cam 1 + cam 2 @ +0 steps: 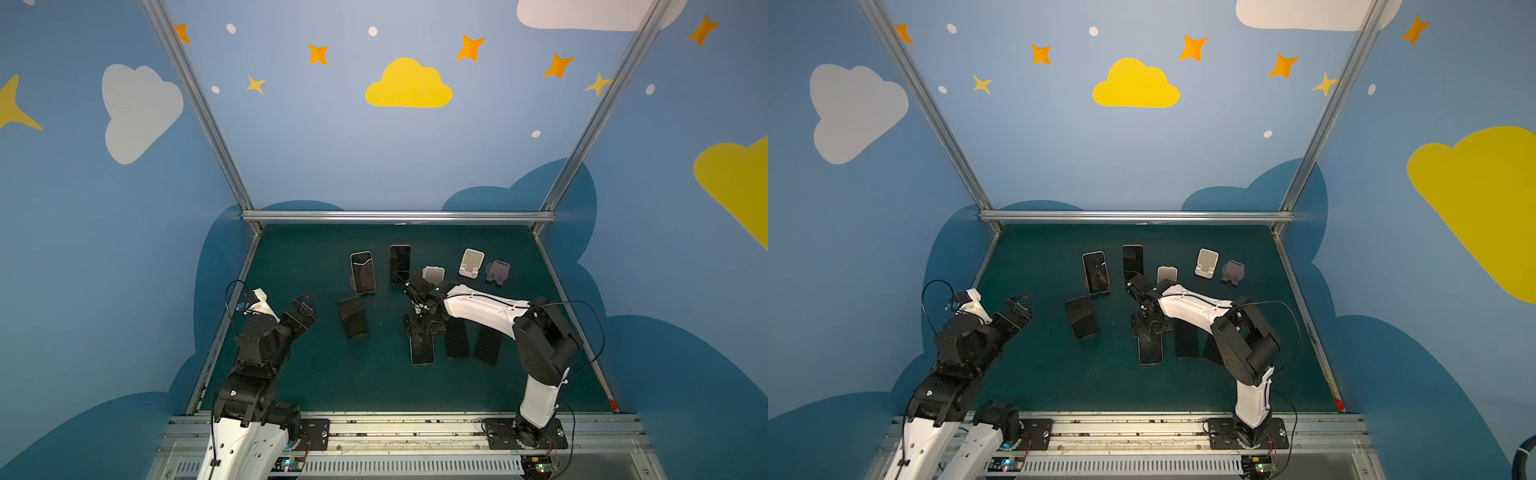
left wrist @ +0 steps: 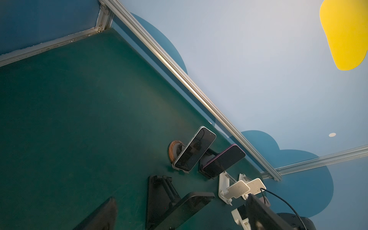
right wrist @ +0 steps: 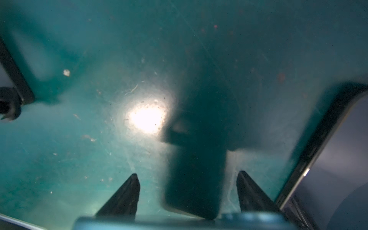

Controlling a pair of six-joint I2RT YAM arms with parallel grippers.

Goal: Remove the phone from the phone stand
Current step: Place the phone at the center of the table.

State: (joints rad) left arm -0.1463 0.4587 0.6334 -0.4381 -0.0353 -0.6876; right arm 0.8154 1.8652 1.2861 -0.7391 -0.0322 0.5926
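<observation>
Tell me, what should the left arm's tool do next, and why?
Probably ease the open left tool toward the black phone leaning on its black folding stand: it's the nearest phone not yet removed, and the tool is empty.

Both top views look steeply down from high above the near edge of the green table (image 1: 332,386), facing the blue back wall (image 1: 395,166), far enough to take in the left arm (image 1: 257,340) and the right arm (image 1: 490,309). The left wrist camera looks low across the table toward a far corner, sharing with them the propped white-edged phone (image 2: 194,149) and purple-edged phone (image 2: 224,160). The right wrist camera points down at the table from very close, blurred.
</observation>
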